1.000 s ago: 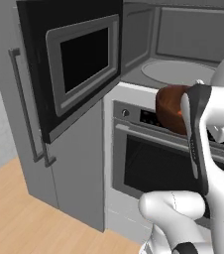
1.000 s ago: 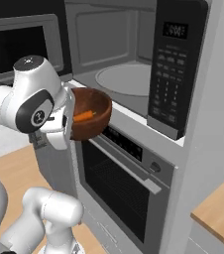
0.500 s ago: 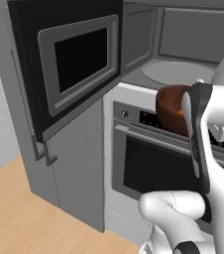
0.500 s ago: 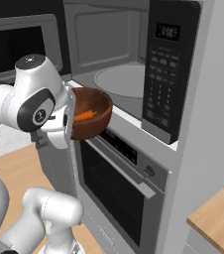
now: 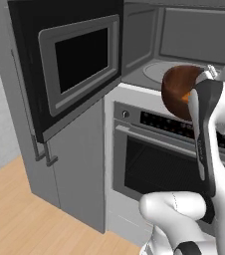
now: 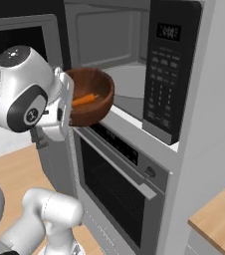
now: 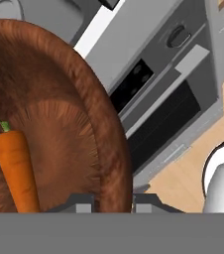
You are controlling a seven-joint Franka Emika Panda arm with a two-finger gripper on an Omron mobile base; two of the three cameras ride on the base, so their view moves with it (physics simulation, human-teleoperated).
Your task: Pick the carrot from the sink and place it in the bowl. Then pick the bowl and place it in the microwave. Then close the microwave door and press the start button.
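1. Grey cabinet fronts and a pale wood floor (image 5: 15, 199) frame our view. The microwave (image 6: 134, 64) sits built in above the oven (image 5: 164, 164), its cavity open and the round turntable (image 5: 157, 69) bare.

2. We see the microwave door (image 5: 74, 64) swung wide to the left in the left base view, its dark window facing us, well clear of the opening.

3. Our gripper (image 7: 113, 202) is clamped on the rim of the bowl (image 6: 90, 94); in the hand view one finger sits inside the wall and the other outside it, so we count it as a firm pinch on the bowl.

4. We carry the bowl in the air, just in front of the oven's control strip and slightly below the cavity floor, touching nothing but the fingers.

5. Inside the bowl lies the carrot (image 7: 17, 168), its long axis running roughly 12 to 6 o'clock in the hand view, green stub at the 12 o'clock end.

6. For the coming move, we judge that the cavity lies ahead of the bowl, toward about 1 o'clock in the right base view and 11 o'clock in the left base view, and a little higher. So we would need a small lift before pushing in over the sill.

7. We rate the keypad panel (image 6: 167, 74), at 3 o'clock of the opening, as the nearest thing to avoid.
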